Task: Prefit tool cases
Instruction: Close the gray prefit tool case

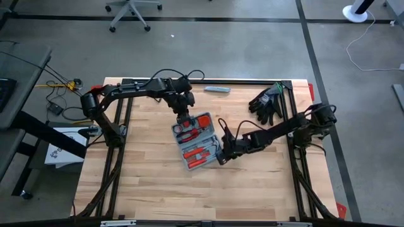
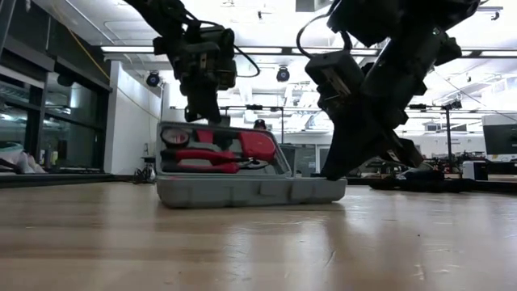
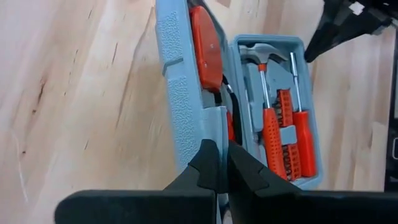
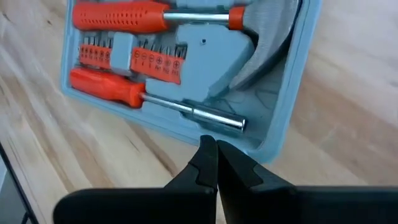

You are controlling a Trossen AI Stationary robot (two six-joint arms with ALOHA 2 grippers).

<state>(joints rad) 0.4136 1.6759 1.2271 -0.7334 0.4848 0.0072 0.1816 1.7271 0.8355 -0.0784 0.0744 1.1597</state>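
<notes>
High view: tool case (image 1: 197,141) lies open at frame centre on the surface (image 1: 145,189), red-handled tools seated. Left pincer (image 1: 184,116), fingers together, presses its upper lid edge; right pincer (image 1: 222,153), also together, meets the lower-right rim (holding nothing). Judgement: brace one half, swing the lid slowly.

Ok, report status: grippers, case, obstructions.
Left gripper shut at raised lid edge. Right gripper shut beside grey-blue plastic tool case, open, tools seated. Nothing blocking.
</notes>
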